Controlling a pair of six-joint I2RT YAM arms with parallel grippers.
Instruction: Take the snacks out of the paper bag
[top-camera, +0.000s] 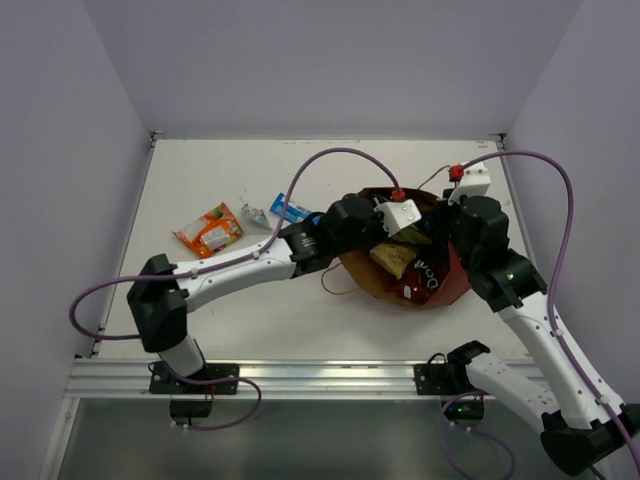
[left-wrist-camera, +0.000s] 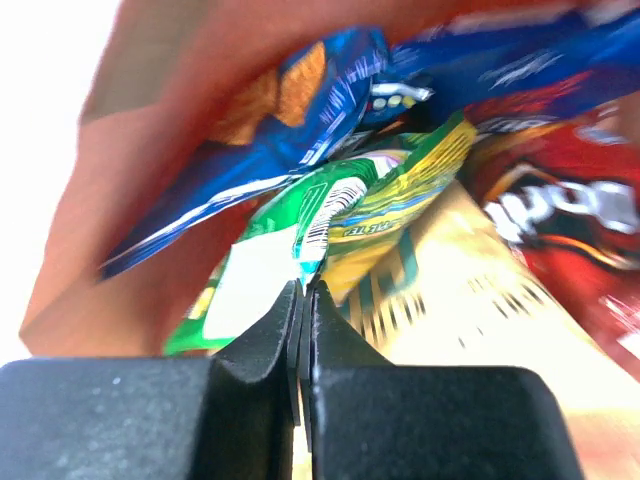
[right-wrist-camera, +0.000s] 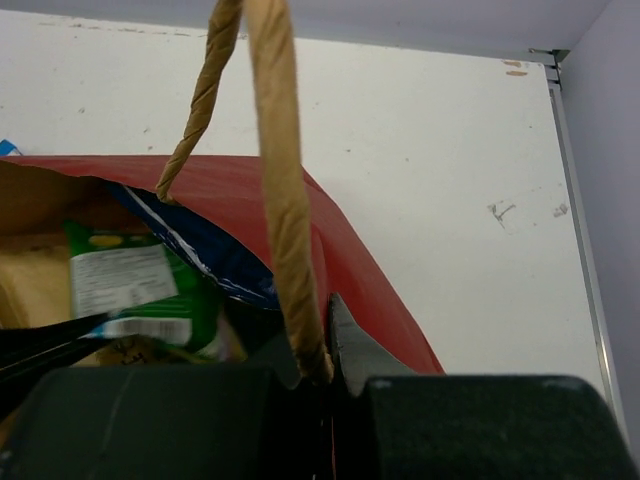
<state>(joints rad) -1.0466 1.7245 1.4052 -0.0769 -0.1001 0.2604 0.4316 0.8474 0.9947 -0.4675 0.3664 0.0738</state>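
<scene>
The white table (top-camera: 200, 170) stands between pale walls. The paper bag (top-camera: 452, 282) lies on its right part, mouth turned toward the left arm, and 3 packets (top-camera: 208, 230) lie well left of it. The left gripper (left-wrist-camera: 305, 290) is inside the mouth, jaws closed on the near corner of a green pack (left-wrist-camera: 335, 200), whose long axis runs slantwise across them, from near left to far right. The right gripper (right-wrist-camera: 318, 352) pinches the bag's handle (right-wrist-camera: 285, 200), so I judge the left arm should pull to the left, out of the mouth.
</scene>
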